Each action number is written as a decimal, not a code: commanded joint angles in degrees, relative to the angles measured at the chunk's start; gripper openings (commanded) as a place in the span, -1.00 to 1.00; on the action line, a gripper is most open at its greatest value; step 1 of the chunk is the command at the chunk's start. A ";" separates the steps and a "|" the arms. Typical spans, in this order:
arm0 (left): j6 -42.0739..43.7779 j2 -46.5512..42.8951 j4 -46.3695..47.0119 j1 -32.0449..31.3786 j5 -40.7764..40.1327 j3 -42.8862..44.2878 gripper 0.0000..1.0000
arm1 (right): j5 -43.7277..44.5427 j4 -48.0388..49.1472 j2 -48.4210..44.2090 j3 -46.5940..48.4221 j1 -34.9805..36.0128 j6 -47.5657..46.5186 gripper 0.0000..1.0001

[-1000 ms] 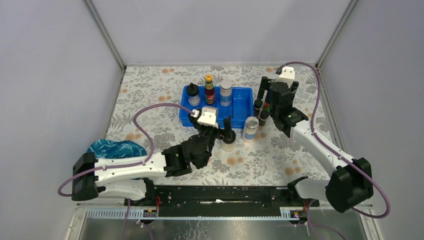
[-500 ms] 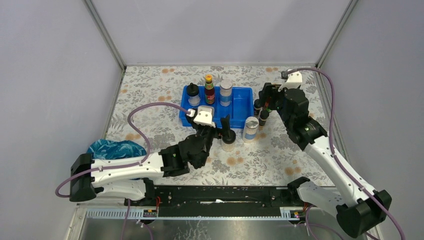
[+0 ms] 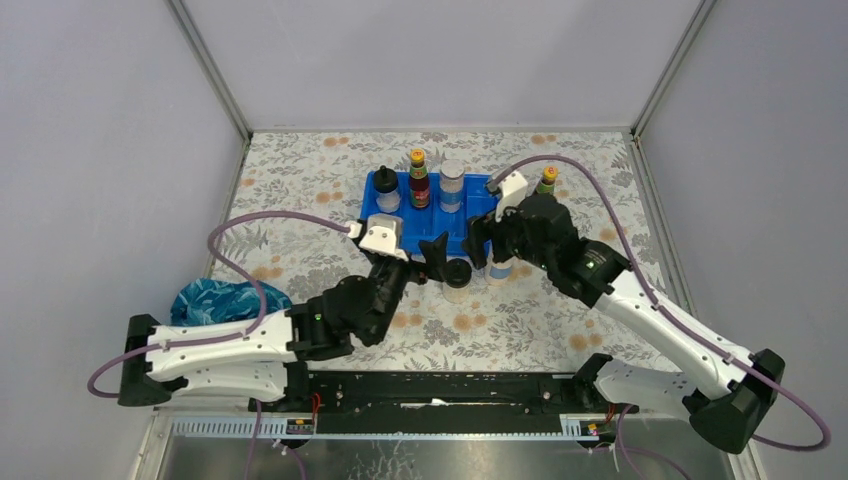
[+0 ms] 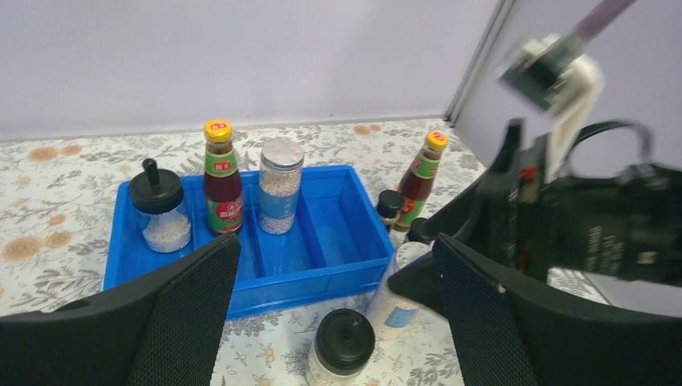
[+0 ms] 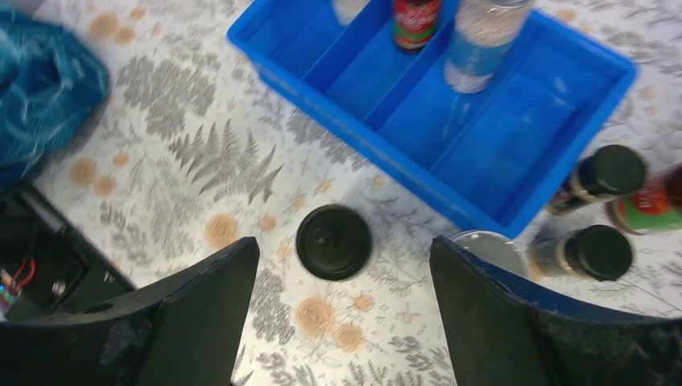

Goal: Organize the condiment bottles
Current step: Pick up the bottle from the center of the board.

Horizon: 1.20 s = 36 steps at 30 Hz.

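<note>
Right gripper (image 3: 480, 243), jaws apart and empty, is swinging from the right-side bottles (image 5: 599, 253) toward the black-domed bottle (image 3: 458, 272) at centre frame, likely lining up that pickup.

No lettering is legible; the red-labelled bottles (image 4: 223, 181) carry print (too blurred).

Bright, even, diffuse light falls from overhead; shadows on the surface (image 3: 300, 195) are short and soft. The top view is sharp throughout. In the left wrist view the right arm (image 4: 595, 233) is smeared by blur. In the right wrist view the blue tray (image 5: 523, 137) floor carries a pale sheen, and the silver-lidded jar (image 5: 481, 32) looks soft
</note>
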 commanded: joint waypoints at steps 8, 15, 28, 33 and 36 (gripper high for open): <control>8.13 -9.24 -9.72 -6.38 9.13 5.06 0.96 | -7.58 -3.43 6.56 -0.80 8.35 -2.67 0.74; 6.92 -13.48 -15.59 -7.43 17.21 8.48 0.97 | -7.91 -2.01 9.71 -2.31 8.76 -2.18 0.79; 10.52 -15.80 -14.98 -7.48 25.51 8.24 0.98 | -4.74 -0.31 15.75 -2.06 8.71 -2.12 0.84; 11.77 -17.51 -13.05 -7.44 26.99 6.59 0.98 | -3.54 -0.06 17.12 -1.46 8.72 -2.50 0.85; 12.29 -18.47 -12.36 -7.49 28.06 5.79 0.98 | -1.77 -0.06 17.79 -1.22 8.67 -2.64 0.86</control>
